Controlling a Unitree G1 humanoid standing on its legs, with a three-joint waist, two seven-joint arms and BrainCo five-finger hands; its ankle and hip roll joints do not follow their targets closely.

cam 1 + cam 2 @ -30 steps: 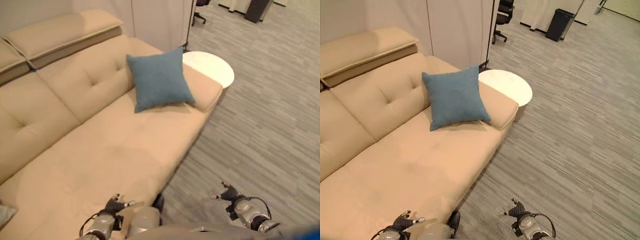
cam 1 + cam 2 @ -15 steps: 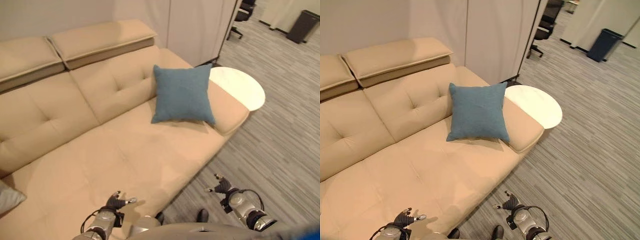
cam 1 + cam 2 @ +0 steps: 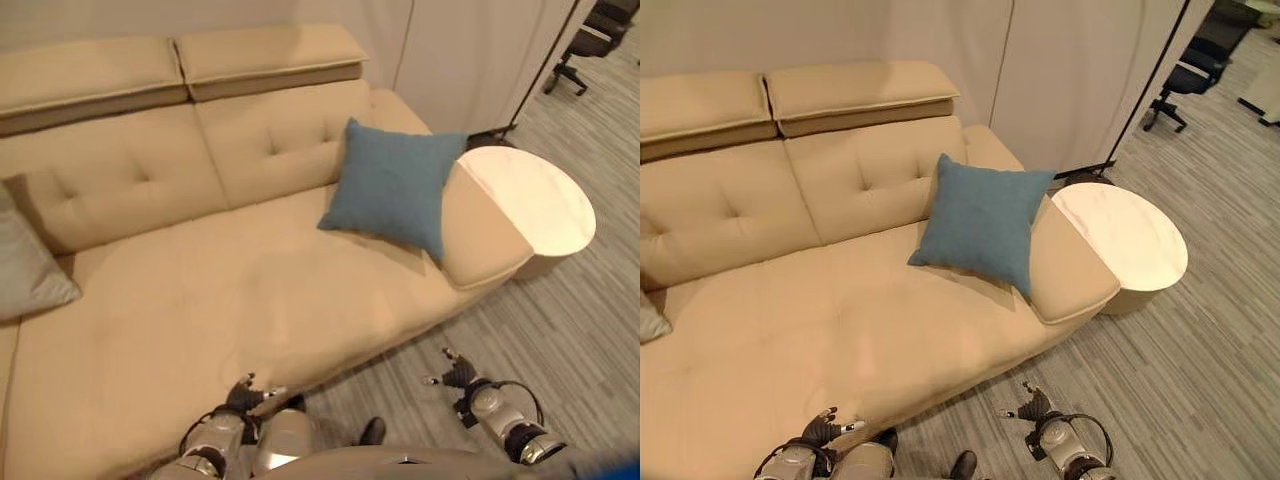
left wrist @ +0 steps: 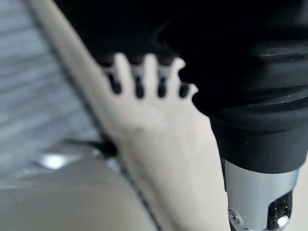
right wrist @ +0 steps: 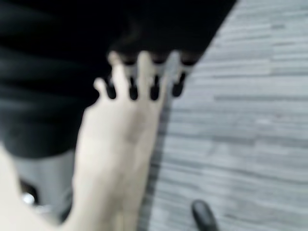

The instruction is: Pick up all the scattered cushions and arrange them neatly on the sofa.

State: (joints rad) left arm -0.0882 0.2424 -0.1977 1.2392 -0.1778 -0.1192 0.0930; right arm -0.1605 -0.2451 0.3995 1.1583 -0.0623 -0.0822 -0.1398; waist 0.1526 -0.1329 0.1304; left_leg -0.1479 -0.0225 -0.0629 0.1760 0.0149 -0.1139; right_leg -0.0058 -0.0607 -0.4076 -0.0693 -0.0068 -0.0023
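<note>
- I am looking down at a tan sofa (image 3: 230,300) that is stretching across most of my view, with its back cushions running along the far side.
- A blue cushion (image 3: 392,186) is standing tilted at the right end of the seat, leaning against the armrest (image 3: 482,240) and the backrest.
- A grey cushion (image 3: 28,268) is resting at the left end of the seat, propped against the backrest, partly cut off by the edge of my view.
- A round white side table (image 3: 530,200) is standing just beside the armrest, touching it, on the grey striped carpet (image 3: 590,330).
- I am holding my left hand (image 3: 243,396) low over the front edge of the seat, fingers spread loosely and gripping nothing.
- I am holding my right hand (image 3: 458,375) low over the carpet, well apart from the cushions, fingers also relaxed and empty.
- An office chair (image 3: 1185,85) is standing far off behind a grey partition (image 3: 1080,70).
</note>
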